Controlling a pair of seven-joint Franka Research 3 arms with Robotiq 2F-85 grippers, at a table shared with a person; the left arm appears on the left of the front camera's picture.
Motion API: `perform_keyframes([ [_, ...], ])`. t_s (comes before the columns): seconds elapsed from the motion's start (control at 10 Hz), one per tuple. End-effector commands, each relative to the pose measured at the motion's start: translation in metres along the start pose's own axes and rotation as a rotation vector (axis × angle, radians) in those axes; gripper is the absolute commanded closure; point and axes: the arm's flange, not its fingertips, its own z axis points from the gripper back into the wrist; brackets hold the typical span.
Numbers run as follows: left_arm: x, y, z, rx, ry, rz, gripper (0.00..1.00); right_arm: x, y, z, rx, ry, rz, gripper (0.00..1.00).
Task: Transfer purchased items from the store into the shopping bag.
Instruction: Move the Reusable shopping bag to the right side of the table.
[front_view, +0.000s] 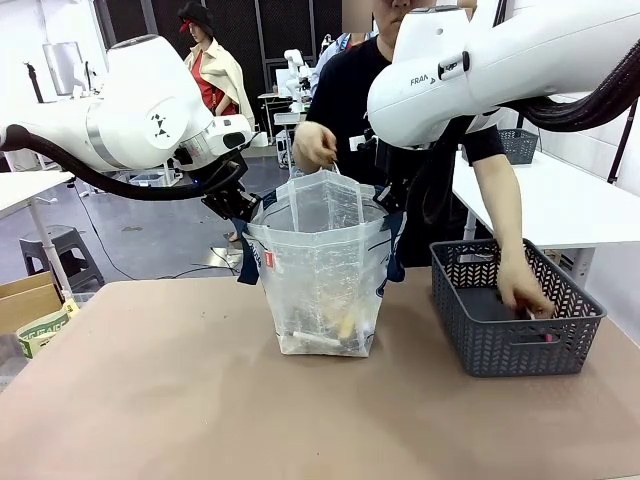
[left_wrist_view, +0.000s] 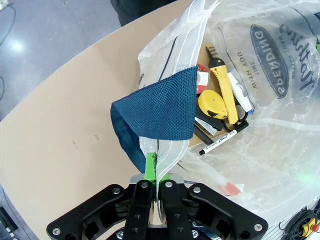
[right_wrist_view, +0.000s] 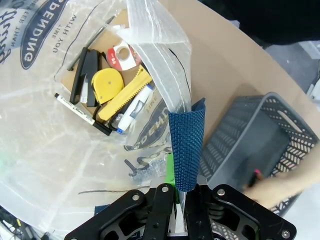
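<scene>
The see-through whitish plastic shopping bag with navy blue strap handles (front_view: 325, 270) is stood in the middle of the brown counter (front_view: 150, 400). Its mouth is held open from two sides. The left pincer (left_wrist_view: 156, 165) is pressed together on the thin rim beside one blue strap. The right pincer (right_wrist_view: 177, 189) is pinched on the rim at the other strap. A round yellow tape measure (left_wrist_view: 212, 104), a long yellow cutter tool (left_wrist_view: 223, 87) and a black marker pen (left_wrist_view: 224, 141) are seen lying at the bottom of the bag.

The dark grey plastic basket with lattice sides (front_view: 500, 350) is set just beside the bag, on the robot's right. One hand of the person (front_view: 522, 288) is put down inside it, near a small pink-tipped thing (right_wrist_view: 256, 174). The person's other hand (front_view: 313, 146) is held near the far rim of the bag.

The plastic is thin and looks slippery. The rim could be pulled out of a pincer if it is bumped by a hand or by a dropped thing, and then the mouth would fold shut. The plastic could be torn if it is stretched too hard. The light bag could also be tipped over.

The mouth looks wide enough for a hand. The big white right arm is hung above the gap between basket and bag, so it could be knocked on the way across. The basket is set near the counter's right edge. Lots of bare counter is left in front and on the left.
</scene>
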Motion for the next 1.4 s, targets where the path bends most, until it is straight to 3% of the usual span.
perform_keyframes([
  [0.0, -0.0014, 0.002, 0.0002, 0.01, 0.003, 0.003, 1.0, 0.0006, -0.0009, 0.0012, -0.004, -0.002, 0.0, 1.0],
  [1.3, -0.0014, 0.002, 0.0002, 0.01, 0.003, 0.003, 1.0, 0.0006, -0.0009, 0.0012, -0.004, -0.002, 0.0, 1.0],
])
